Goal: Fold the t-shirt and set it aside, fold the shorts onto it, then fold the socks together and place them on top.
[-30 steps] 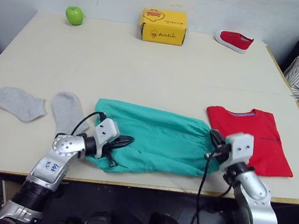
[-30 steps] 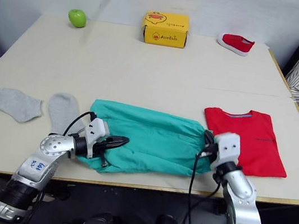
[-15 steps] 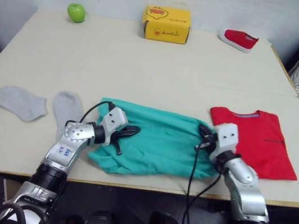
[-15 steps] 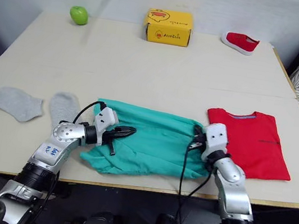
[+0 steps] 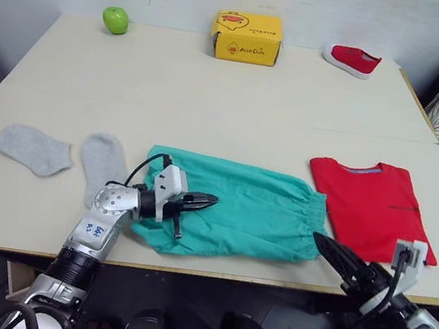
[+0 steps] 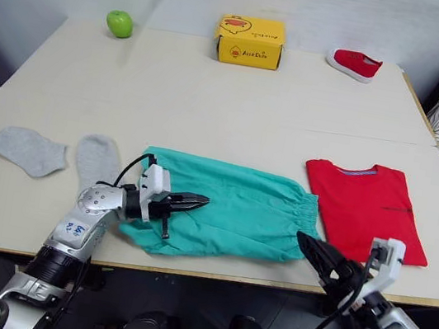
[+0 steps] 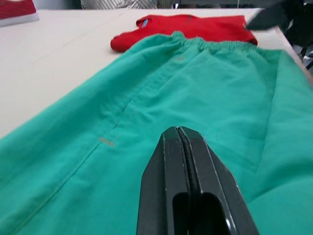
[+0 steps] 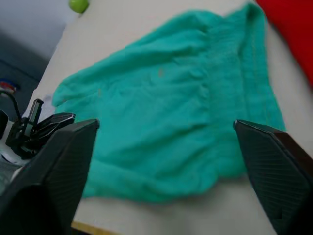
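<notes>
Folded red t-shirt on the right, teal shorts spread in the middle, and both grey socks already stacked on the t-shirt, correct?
Not quite. The socks are not on the t-shirt; the left eye view shows them lying flat on the table, to the left of the shorts. The rest holds: the t-shirt lies folded on the right and the shorts are spread in the middle.

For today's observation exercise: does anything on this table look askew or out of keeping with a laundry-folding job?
The shorts lie rumpled, their near edge bunched and uneven, not squared like the folded t-shirt. The socks lie apart, unpaired. A green apple, yellow box and red shoe at the far edge are not laundry.
</notes>
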Motion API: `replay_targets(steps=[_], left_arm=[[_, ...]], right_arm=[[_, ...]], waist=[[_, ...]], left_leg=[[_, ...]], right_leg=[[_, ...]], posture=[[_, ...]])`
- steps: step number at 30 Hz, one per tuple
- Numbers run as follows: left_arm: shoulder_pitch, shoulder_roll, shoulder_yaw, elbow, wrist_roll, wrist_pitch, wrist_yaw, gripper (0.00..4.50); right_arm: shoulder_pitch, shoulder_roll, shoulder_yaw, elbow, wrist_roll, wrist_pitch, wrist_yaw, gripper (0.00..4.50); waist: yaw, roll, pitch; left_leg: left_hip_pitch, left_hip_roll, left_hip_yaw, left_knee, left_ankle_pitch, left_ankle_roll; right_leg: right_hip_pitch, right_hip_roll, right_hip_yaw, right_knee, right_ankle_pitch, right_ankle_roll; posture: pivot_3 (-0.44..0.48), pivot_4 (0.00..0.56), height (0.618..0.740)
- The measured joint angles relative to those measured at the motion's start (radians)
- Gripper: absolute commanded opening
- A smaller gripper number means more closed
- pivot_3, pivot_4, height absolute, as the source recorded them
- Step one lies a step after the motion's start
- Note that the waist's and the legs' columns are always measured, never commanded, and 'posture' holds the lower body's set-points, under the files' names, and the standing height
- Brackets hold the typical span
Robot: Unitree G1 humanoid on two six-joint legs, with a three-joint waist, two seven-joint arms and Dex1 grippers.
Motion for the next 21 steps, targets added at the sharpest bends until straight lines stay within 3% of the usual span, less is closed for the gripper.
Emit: replay_targets(steps=[5, 14, 21], left_arm=[[-0.031, -0.014, -0.051, 0.083, 0.045, -0.019, -0.016, 0.00], [-0.107, -0.047, -0.074, 0.230, 0.100, -0.105, -0.027, 0.00], [-0.126, -0.058, -0.073, 0.299, 0.112, -0.126, -0.040, 0.00]], right_arm=[[0.028, 0.006, 0.070, -0.004, 0.170, -0.023, -0.201, 4.49], [-0.134, 0.115, 0.221, 0.026, 0.128, -0.112, -0.376, 4.49], [-0.242, 0.175, 0.275, 0.094, 0.148, -0.125, -0.537, 4.49]], waist=[[-0.002, 0.000, 0.000], [-0.003, -0.003, -0.004], [-0.005, -0.019, -0.022]], left_leg=[[0.000, 0.001, 0.000, 0.000, 0.000, 0.000], [0.000, 0.001, 0.000, 0.000, 0.000, 0.000], [0.008, 0.004, -0.003, -0.001, -0.002, 0.000]], right_leg=[[0.000, 0.001, 0.000, -0.001, 0.000, 0.001], [0.000, 0.001, 0.000, -0.001, 0.000, 0.001], [0.010, 0.001, 0.000, -0.004, -0.001, -0.001]], posture=[[0.000, 0.150, 0.740], [0.000, 0.150, 0.740], [0.000, 0.150, 0.740]])
